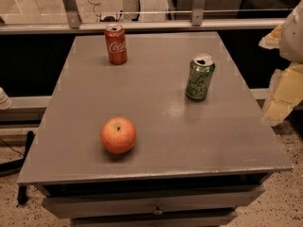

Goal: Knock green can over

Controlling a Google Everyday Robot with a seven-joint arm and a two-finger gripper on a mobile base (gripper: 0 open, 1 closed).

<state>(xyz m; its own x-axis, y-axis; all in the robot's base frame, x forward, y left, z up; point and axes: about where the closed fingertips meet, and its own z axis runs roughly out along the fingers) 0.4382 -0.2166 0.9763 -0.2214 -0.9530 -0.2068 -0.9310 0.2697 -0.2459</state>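
Observation:
The green can [200,77] stands upright on the grey table [161,126], right of the middle, its silver top open. It has pale scribbly lettering on its side. My gripper [283,86] shows as pale yellow and white parts at the right edge of the camera view, beyond the table's right edge. It is to the right of the green can and apart from it, not touching it.
A red Coca-Cola can [116,44] stands upright at the back left of the table. A red-orange apple [118,135] sits at the front left. A railing [142,25] runs behind the table. Drawers [156,205] sit under the tabletop.

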